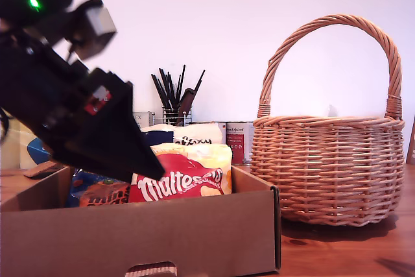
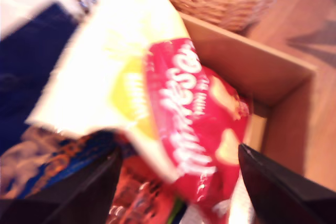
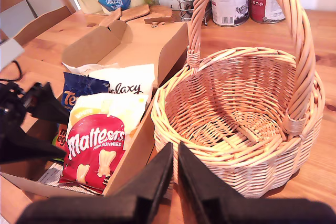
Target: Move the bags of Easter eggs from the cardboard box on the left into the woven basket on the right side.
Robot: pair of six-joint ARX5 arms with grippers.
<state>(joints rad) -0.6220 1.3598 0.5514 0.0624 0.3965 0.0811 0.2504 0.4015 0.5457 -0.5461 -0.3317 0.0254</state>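
My first claw over the box, fingers wide either side of the Maltesers bag.
1st claw not yet gripping; the bag lies just under it in the cardboard box, w/ the Terry's bag & a Galaxy bag just behind. My second claw is nearly closed, holding nothing, above the rim of the woven basket, which sits beside the box on the wooden surface.
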